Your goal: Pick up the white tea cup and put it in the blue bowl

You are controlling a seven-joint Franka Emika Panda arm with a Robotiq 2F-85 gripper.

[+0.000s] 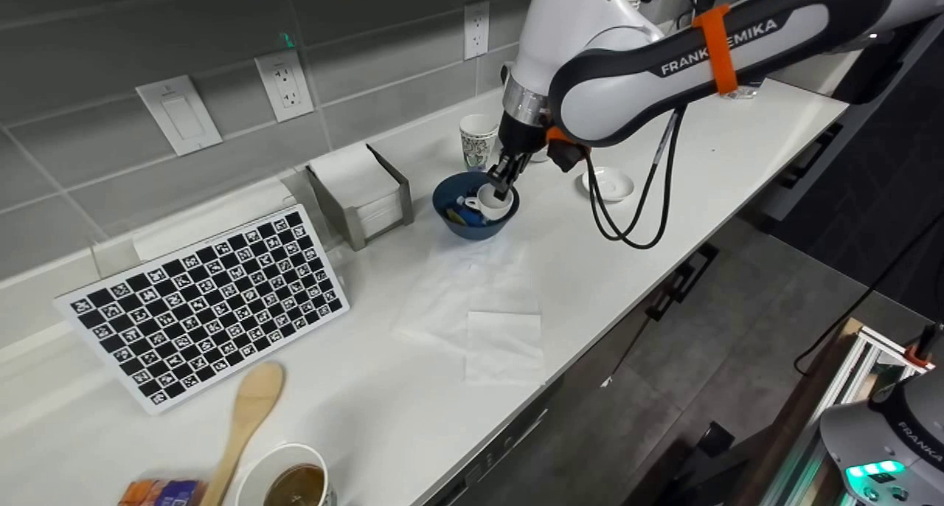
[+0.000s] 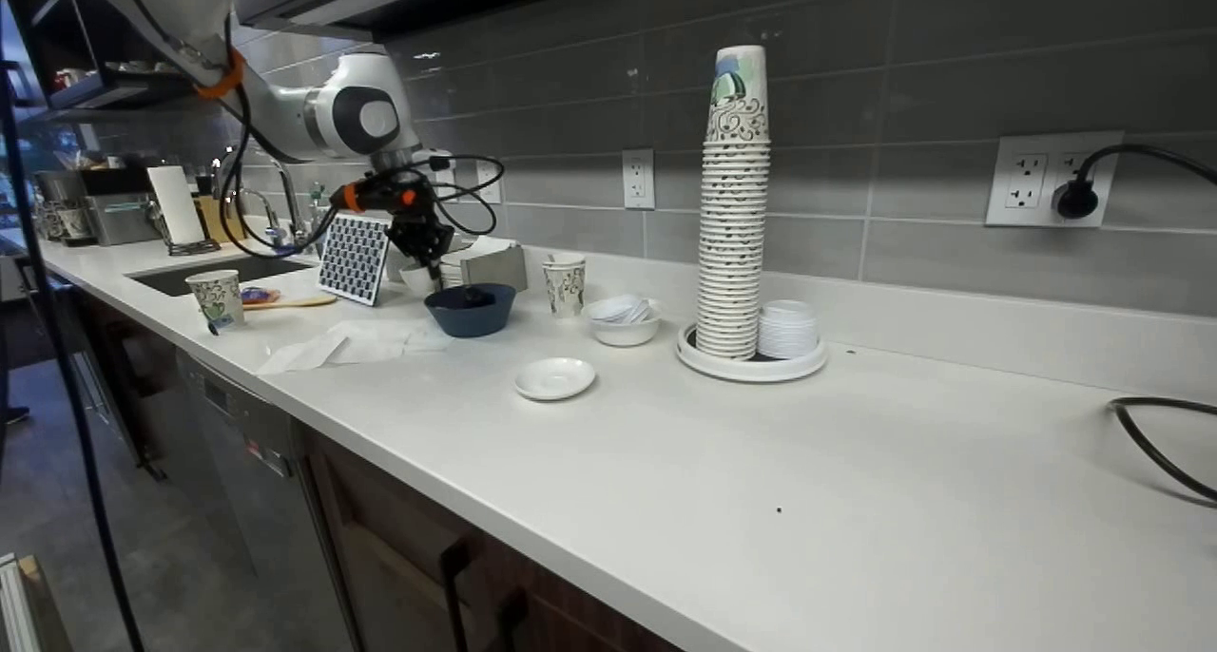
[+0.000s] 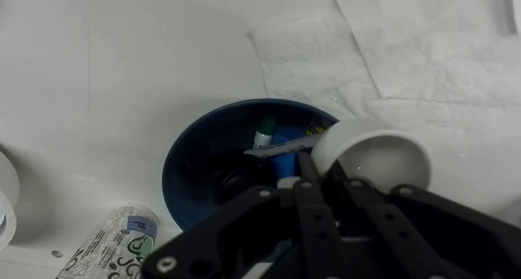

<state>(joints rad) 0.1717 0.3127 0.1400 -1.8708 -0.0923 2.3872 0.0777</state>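
A Robotiq gripper [image 3: 322, 170] is pinching a white tea cup [image 3: 380, 159] by its wall, the two fingers standing close together with little more than the ceramic between them. The cup is hanging nearly upright, its mouth facing up. In the wrist view it is overlapping the rim of a navy-blue bowl [image 1: 472, 231] — part of the cup showing over the bowl, part showing beyond the edge. In an exterior view the cup is appearing against the bowl's interior, handle and all. Whether it is touching the rim, I cannot tell.

The bowl is holding other things: a green-capped marker [image 3: 263, 134], a blue item [image 3: 283, 165] and a rounded black item [image 3: 241, 177] too dark to name. A white saucer [image 2: 555, 379] is lying flat on the countertop [image 2: 713, 471] near the bowl, and what looks like a short nest of patterned paper cups [image 2: 565, 288] is standing close by.

The pick-up is looking complete, and the carry nearly so. Judging by the overlap, what is remaining is centring the cup over the bowl, lowering it among the contents and opening the fingers — the release is not yet done. With so crowded a bowl, the cup is likely facing a sideways landing.
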